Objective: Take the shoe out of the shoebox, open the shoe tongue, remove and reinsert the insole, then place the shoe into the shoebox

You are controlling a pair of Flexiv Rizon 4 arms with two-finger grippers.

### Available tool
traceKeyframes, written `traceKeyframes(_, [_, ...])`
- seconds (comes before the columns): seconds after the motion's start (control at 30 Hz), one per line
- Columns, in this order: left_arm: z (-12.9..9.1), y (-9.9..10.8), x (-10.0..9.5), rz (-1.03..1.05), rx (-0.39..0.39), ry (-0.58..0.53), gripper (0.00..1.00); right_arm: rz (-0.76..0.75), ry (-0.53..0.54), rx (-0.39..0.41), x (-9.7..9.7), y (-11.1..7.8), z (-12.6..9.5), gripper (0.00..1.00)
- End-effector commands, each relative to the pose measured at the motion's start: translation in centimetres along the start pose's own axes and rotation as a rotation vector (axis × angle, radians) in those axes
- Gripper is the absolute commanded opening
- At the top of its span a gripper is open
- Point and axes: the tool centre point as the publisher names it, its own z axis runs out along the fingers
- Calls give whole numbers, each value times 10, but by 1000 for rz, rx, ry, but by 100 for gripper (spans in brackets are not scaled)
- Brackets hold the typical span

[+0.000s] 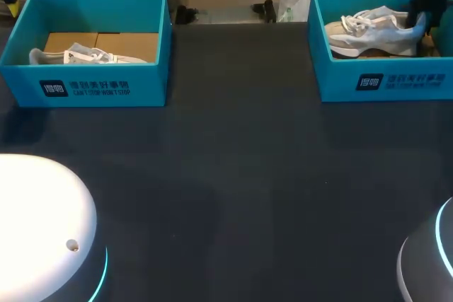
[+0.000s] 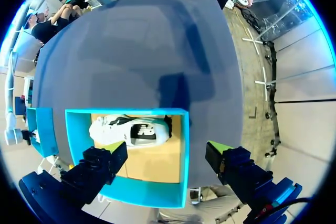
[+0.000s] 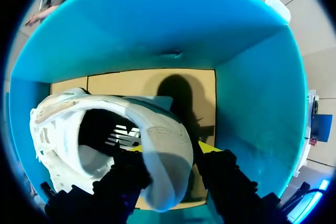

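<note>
Dark table, box upper right: my right claw straddles the shoe's heel. My left claw hangs wide open.

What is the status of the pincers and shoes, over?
Left pincer open above left box, left shoe inside. Right pincer part open around right shoe heel, inside right box. Nothing in the way.

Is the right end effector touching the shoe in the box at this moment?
Touching. In the right wrist view the right end effector straddles the heel of the shoe, one finger inside, one outside.
</note>
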Motion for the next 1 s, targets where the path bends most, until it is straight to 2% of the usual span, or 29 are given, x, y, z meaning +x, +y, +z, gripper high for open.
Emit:
traceKeyframes(0.03, [-1, -1, 0, 0, -1, 3, 100, -14, 4, 44, -1, 10, 9, 44])
traceKeyframes(0.13, [-1, -1, 0, 0, -1, 3, 100, -25, 3, 44, -1, 10, 12, 31])
traceKeyframes(0.17, [-1, -1, 0, 0, -1, 3, 100, -37, -3, 46, -2, 11, 12, 21])
traceKeyframes(0.2, [-1, -1, 0, 0, -1, 3, 100, -40, -5, 41, -2, 11, 12, 4])
traceKeyframes(0.23, [-1, -1, 0, 0, -1, 3, 100, -41, -6, 39, -2, 11, 12, 0])
traceKeyframes(0.53, [-1, -1, 0, 0, -1, 3, 100, -41, 21, 25, 0, 1, -2, 0])
traceKeyframes(0.73, [-1, -1, 0, 0, -1, 3, 100, -23, 41, -20, -6, -4, -41, 0])
traceKeyframes(1.0, [-1, -1, 0, 0, -1, 3, 100, -47, -9, -89, -19, -3, -99, 0])
